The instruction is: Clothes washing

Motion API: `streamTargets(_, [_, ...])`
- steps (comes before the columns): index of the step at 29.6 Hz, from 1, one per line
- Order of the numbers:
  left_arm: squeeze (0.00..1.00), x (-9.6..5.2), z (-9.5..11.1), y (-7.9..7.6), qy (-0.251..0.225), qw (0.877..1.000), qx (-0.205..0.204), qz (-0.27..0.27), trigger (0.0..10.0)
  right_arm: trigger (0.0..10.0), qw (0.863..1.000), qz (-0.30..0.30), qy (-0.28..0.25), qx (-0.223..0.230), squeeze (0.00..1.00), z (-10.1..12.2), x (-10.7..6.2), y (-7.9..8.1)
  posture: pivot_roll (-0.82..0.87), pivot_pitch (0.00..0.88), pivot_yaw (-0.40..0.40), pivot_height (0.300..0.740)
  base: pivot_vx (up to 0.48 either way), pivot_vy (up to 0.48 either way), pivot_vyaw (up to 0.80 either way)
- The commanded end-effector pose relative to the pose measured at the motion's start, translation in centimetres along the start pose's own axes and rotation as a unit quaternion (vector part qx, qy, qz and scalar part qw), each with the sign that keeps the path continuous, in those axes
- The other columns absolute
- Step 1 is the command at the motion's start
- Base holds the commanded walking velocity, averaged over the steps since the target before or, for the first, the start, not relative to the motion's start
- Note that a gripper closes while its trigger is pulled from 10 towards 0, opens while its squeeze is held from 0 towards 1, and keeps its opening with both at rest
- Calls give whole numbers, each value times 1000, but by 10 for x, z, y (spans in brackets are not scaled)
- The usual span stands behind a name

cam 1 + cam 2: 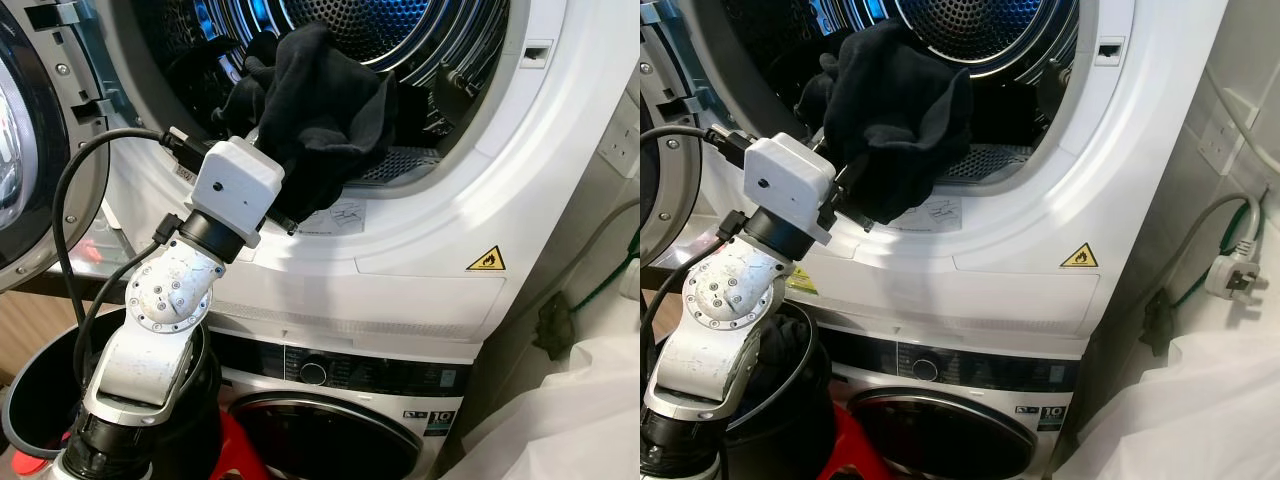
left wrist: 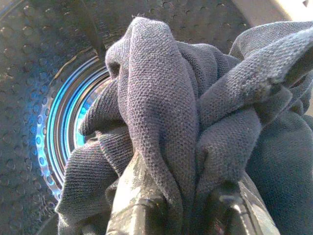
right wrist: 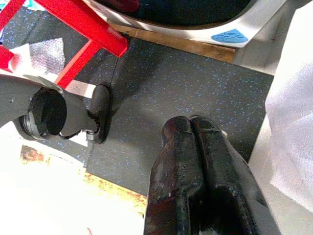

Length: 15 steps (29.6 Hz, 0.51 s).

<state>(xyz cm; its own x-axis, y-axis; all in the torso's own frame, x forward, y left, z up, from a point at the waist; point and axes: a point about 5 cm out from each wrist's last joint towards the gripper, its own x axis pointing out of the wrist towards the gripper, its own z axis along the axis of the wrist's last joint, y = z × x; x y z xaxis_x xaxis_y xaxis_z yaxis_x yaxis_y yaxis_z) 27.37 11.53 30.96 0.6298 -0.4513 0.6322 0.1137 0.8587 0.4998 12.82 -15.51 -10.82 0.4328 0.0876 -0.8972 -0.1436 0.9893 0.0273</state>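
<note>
At upper centre of the left eye view, our left gripper (image 2: 186, 205) clamps a dark garment (image 1: 325, 110) at the dryer drum's (image 1: 400, 30) mouth. We judge a hanging fold could snag on the door rim (image 1: 400, 185) and slip out. Cloth bunches above our fingers (image 2: 134, 196). Our right gripper (image 3: 198, 171) hangs closed over the floor (image 3: 186, 83).

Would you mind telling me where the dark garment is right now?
The dark garment is clamped in the left gripper at the upper machine's open door, draped over its lower rim in front of the perforated drum.
</note>
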Motion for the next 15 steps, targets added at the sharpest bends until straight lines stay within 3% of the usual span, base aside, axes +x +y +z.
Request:
streamTargets(1, [0, 4, 7, 10, -19, 1000, 17, 17, 10000, 10000, 1000, 1, 9, 1, 0, -4, 0, 0, 154, 0, 65, 740, 266, 0, 0])
streamTargets(15, [0, 3, 7, 11, -19, 999, 25, 14, 10000, 10000, 1000, 2, 9, -4, 0, -3, 0, -1, 161, 0, 62, 740, 270, 0, 0])
